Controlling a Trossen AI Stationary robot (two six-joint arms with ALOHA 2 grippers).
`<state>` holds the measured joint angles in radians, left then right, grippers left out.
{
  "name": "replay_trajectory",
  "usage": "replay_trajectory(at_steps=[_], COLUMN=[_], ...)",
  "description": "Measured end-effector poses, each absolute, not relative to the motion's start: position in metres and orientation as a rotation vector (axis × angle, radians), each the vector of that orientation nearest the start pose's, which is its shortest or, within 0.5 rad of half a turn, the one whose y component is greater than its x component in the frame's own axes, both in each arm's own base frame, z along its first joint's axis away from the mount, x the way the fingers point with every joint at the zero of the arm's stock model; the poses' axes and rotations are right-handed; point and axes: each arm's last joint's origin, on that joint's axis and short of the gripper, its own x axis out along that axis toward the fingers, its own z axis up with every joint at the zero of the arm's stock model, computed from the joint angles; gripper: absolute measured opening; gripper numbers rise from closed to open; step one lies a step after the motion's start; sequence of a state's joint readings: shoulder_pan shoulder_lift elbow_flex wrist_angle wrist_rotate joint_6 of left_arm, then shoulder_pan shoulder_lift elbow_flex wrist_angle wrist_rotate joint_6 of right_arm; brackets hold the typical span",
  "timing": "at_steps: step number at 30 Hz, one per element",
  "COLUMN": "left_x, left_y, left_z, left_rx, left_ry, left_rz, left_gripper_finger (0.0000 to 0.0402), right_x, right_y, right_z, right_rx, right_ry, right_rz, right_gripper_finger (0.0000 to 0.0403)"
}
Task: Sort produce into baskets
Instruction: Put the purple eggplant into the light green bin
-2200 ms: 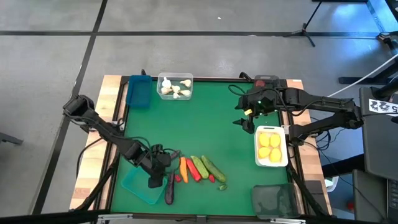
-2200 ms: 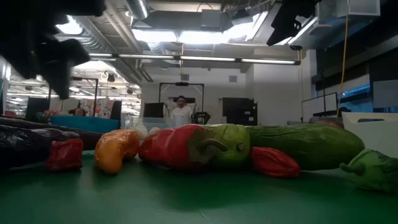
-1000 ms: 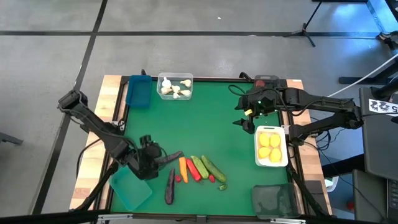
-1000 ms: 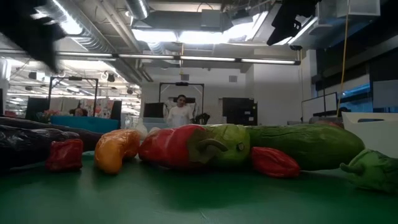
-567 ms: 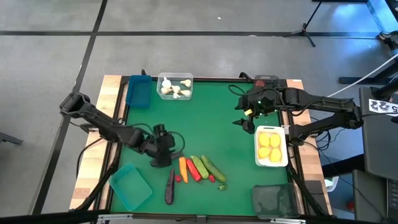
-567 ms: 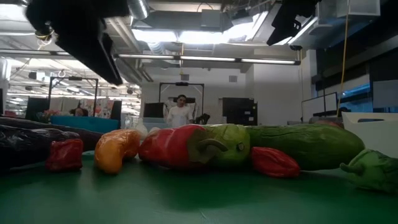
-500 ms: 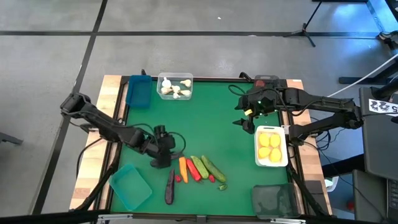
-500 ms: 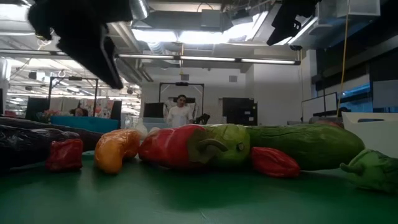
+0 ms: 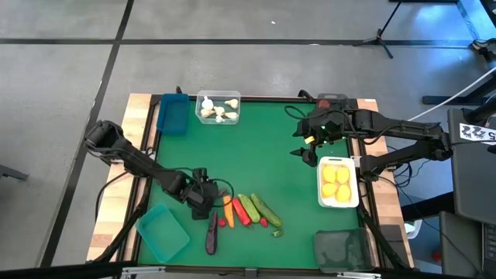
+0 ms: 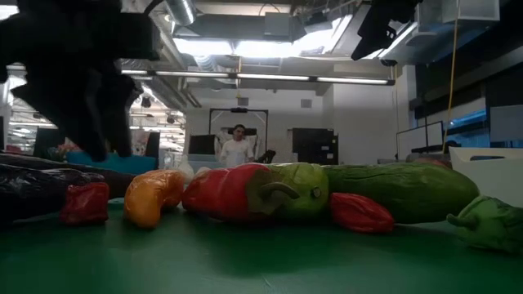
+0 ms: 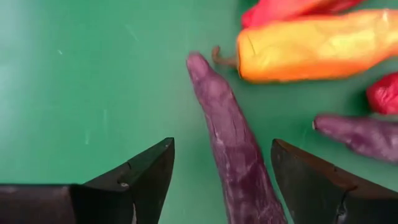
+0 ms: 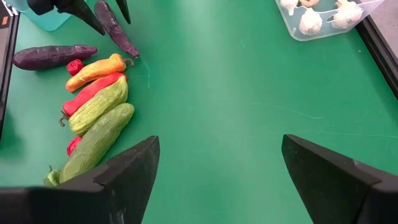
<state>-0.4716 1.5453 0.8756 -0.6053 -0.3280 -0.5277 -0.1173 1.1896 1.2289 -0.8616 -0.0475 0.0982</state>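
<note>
Two purple eggplants lie at the near left of the green table [image 9: 263,139]. From my remote station I read one eggplant [image 11: 233,149] running straight between the left gripper's [image 9: 203,203] spread fingers [image 11: 134,177], untouched by either; the fingers stand wide and hold nothing. The second eggplant [image 9: 211,233] lies just beyond, toward 6 o'clock of the gripper in the high view. At 3 o'clock of the gripper lies the row of produce, side by side: orange pepper [image 9: 228,206], red pepper [image 9: 239,211], two green cucumbers [image 9: 257,208], with a small red berry [image 11: 384,93] close by. The teal basket [image 9: 162,232] sits at 7 o'clock of the left gripper, near the table's corner. At 12 o'clock stand the blue basket [image 9: 173,113] and the clear basket [image 9: 218,107] holding white garlic. The right gripper [image 9: 308,141] waits at 2 o'clock, fingers wide and empty, just beside the white basket [image 9: 339,184] of yellow lemons.
</note>
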Motion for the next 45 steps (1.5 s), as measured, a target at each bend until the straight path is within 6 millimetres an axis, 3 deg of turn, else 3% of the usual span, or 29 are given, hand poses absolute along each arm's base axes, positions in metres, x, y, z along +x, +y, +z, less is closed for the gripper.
replay_trajectory(at_steps=[14,24,29,37,45], left_x=[0.228,0.229,0.231,0.239,0.224], left_y=[-0.104,-0.101,-0.099,-0.102,-0.104], left_z=[0.137,0.137,0.139,0.162,0.221], left_rx=[-0.059,-0.065,-0.068,-0.033,0.04], left_ry=[1.218,1.244,1.244,1.239,1.253], left_rz=[0.157,0.112,0.12,0.095,0.031], left_gripper_finger=[0.0258,0.015,0.0125,0.014,0.0134], right_x=[0.229,0.229,0.229,0.229,0.229], right_y=[-0.026,-0.026,-0.026,-0.026,-0.026], right_z=[0.347,0.347,0.347,0.347,0.347], right_rx=[0.162,0.162,0.162,0.162,0.162], right_ry=[0.817,0.817,0.818,0.818,0.817], right_rz=[-0.106,-0.106,-0.106,-0.106,-0.106], right_gripper_finger=[0.0335,0.0335,0.0335,0.0335,0.0335])
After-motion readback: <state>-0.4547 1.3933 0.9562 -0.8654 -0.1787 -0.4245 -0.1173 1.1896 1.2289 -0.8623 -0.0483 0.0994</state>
